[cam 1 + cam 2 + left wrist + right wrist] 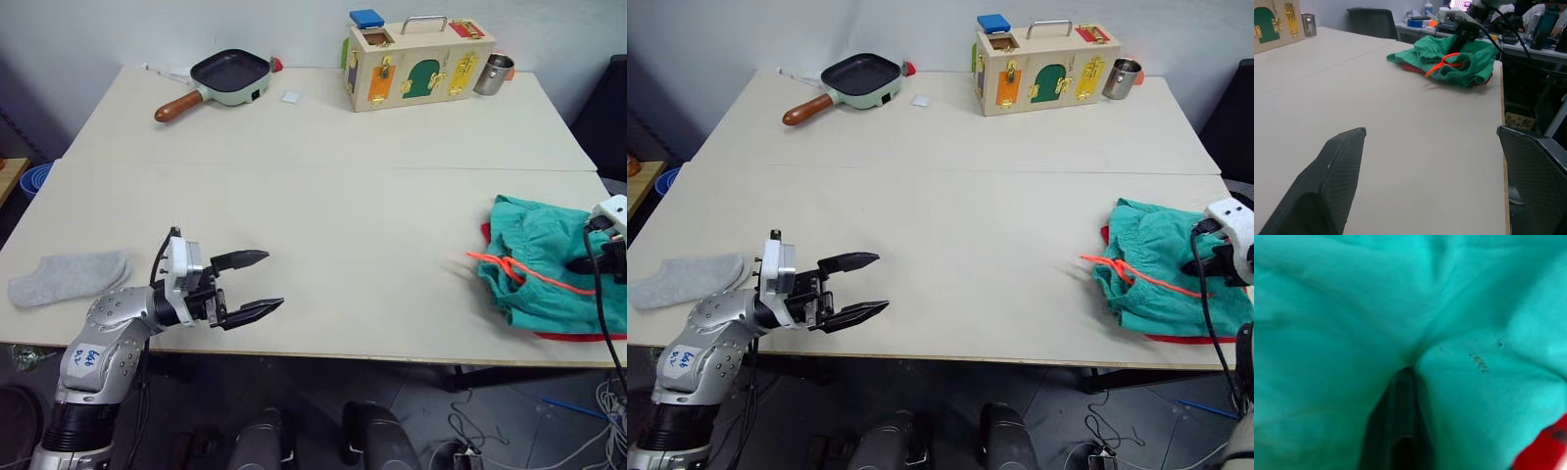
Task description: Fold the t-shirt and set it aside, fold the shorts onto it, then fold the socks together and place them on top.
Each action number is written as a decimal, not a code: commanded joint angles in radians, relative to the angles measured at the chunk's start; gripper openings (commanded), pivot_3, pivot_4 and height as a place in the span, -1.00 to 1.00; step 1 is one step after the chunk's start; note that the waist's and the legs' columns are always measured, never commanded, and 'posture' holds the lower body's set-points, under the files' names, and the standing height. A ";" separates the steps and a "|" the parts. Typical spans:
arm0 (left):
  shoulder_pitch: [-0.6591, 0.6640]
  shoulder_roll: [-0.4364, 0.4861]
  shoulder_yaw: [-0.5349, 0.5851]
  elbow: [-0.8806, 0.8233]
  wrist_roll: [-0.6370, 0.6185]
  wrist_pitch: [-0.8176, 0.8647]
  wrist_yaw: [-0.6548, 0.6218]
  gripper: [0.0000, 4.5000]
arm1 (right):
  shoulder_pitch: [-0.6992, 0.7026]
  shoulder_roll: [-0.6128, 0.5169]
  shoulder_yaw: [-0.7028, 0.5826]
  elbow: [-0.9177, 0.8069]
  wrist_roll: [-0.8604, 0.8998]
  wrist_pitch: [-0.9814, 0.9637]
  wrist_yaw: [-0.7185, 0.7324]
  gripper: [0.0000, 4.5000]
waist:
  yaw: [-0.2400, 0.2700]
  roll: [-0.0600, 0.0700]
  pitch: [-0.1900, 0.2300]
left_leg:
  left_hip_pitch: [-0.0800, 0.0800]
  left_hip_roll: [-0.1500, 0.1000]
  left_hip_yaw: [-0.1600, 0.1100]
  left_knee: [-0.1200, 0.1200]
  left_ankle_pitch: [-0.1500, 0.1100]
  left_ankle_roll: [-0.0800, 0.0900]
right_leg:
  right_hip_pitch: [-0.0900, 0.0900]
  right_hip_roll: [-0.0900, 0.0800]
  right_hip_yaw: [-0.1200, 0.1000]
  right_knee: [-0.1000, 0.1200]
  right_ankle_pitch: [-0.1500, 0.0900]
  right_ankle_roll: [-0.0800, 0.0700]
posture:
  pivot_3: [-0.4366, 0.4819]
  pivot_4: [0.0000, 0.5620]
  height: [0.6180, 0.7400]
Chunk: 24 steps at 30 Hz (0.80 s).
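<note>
The teal shorts (537, 250) lie crumpled at the table's right edge, with the orange drawstring (511, 270) trailing across them. A strip of the red t-shirt (576, 336) shows from underneath. My right gripper (591, 262) rests on the shorts, its fingers (1402, 431) pressed together into a fold of the teal cloth. Two light grey socks lie flat near the front left corner. Just right of them, my left gripper (273, 281) hovers open over bare table, holding nothing.
Along the far edge are a green frying pan (231, 75), a wooden latch box (419, 64) and a metal cup (493, 73). A small white square (291, 97) lies near the pan. A blue bin (34, 178) stands left of the table (323, 206).
</note>
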 commanded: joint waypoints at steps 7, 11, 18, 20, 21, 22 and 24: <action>-0.004 0.036 0.039 -0.008 -0.001 -0.009 -0.027 1.00 | -0.027 -0.178 -0.087 -0.048 -0.030 -0.181 0.020 0.79 | 0.000 0.001 0.000 | 0.001 0.000 0.001 0.000 0.000 0.000 | 0.000 0.000 0.001 0.000 0.000 0.000 | -0.05 -0.47 1.00; 0.018 0.081 0.085 0.026 0.005 -0.023 -0.046 1.00 | -0.005 -0.190 -0.157 -0.096 0.036 -0.307 0.163 0.98 | -0.006 0.001 0.000 | 0.002 0.000 0.001 0.000 0.000 0.000 | 0.000 0.001 0.002 0.000 0.000 0.000 | -0.05 -0.47 1.00; 0.116 0.104 0.220 0.076 0.043 -0.078 0.006 1.00 | 0.365 0.153 -0.470 -0.553 0.496 -0.540 0.402 0.98 | -0.023 -0.005 0.000 | 0.016 0.003 0.004 -0.004 -0.001 -0.002 | 0.013 0.003 0.004 -0.001 0.000 0.000 | -0.05 -0.47 1.00; 0.189 0.113 0.280 0.043 0.028 -0.050 0.029 1.00 | 0.527 0.272 -0.458 -0.843 0.576 -0.517 0.369 0.98 | -0.021 -0.005 0.000 | 0.016 0.003 0.003 -0.005 -0.001 -0.002 | 0.013 0.002 0.004 0.000 0.000 0.000 | -0.05 -0.47 1.00; 0.227 0.110 0.315 0.020 0.014 -0.032 0.049 1.00 | 0.591 0.316 -0.440 -0.952 0.596 -0.533 0.369 0.98 | -0.017 -0.004 0.001 | 0.016 0.004 0.001 -0.005 -0.001 -0.003 | 0.012 0.002 0.004 0.002 0.000 0.000 | -0.05 -0.47 1.00; 0.267 0.106 0.350 0.000 0.003 -0.021 0.066 1.00 | 0.638 0.353 -0.427 -1.035 0.608 -0.532 0.353 0.98 | -0.012 -0.004 0.001 | 0.015 0.004 0.001 -0.005 -0.001 -0.002 | 0.011 0.002 0.003 0.004 0.000 0.000 | -0.05 -0.47 1.00; 0.351 0.088 0.425 -0.031 -0.003 -0.020 0.095 1.00 | 0.704 0.434 -0.408 -1.154 0.639 -0.522 0.307 0.98 | -0.003 -0.003 0.001 | 0.014 0.002 0.001 -0.006 -0.001 -0.002 | 0.009 0.001 0.004 0.005 0.000 0.000 | -0.05 -0.47 1.00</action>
